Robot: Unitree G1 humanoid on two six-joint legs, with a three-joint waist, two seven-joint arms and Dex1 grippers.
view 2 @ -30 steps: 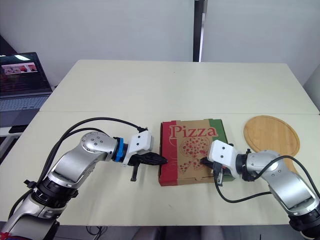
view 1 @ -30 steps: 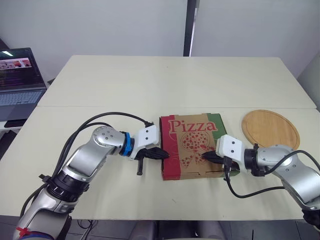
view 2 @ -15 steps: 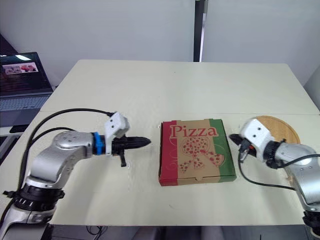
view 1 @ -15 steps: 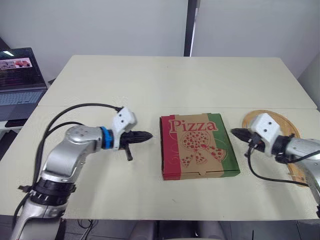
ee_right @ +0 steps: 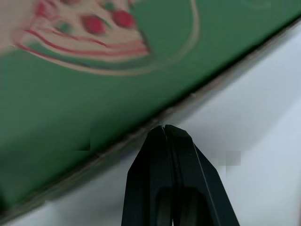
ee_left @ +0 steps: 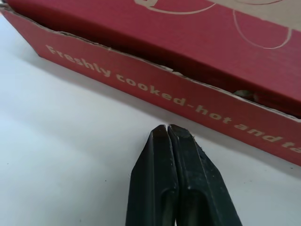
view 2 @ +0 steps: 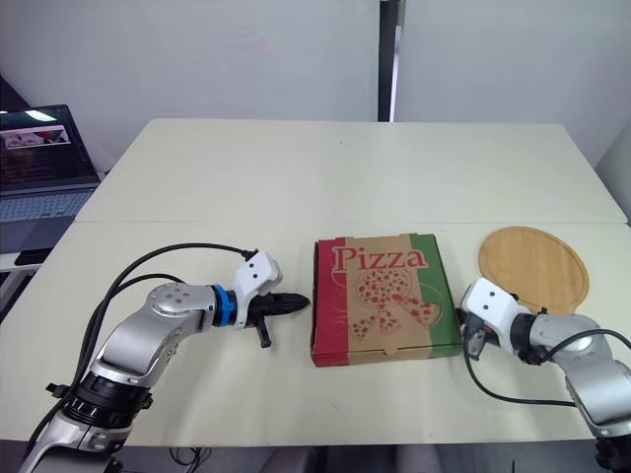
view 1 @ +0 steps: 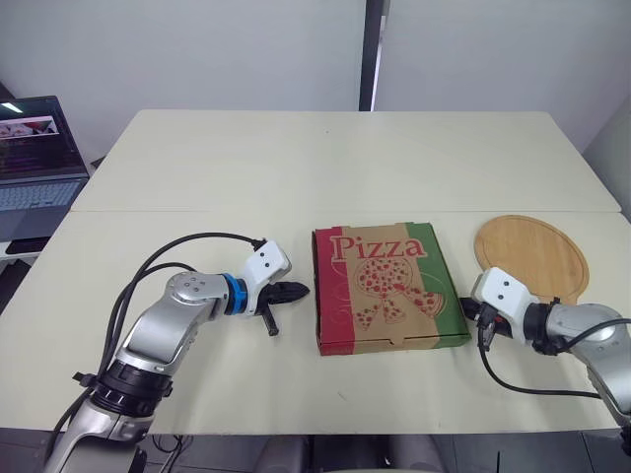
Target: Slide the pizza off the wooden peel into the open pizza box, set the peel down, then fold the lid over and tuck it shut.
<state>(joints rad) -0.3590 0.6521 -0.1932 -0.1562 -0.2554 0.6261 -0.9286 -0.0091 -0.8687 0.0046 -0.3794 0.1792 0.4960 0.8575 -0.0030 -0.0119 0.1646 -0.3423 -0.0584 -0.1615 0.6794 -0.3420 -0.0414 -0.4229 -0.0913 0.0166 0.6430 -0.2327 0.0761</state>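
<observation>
The tabletop (view 1: pixel 325 163) is a pale cream surface, wide and matte, with a thin seam (view 1: pixel 197 210) running straight across it from side to side, splitting it into a far half and a near half. Two things lie on the near half. The pizza box (view 1: pixel 389 286) lies flat near the middle, its lid down, printed with "Pizza" in red between a red band on the left and a green band on the right. The wooden peel (view 1: pixel 532 258), a round board, lies flat to the right of the box, apart from it and close to the tabletop's right edge
</observation>
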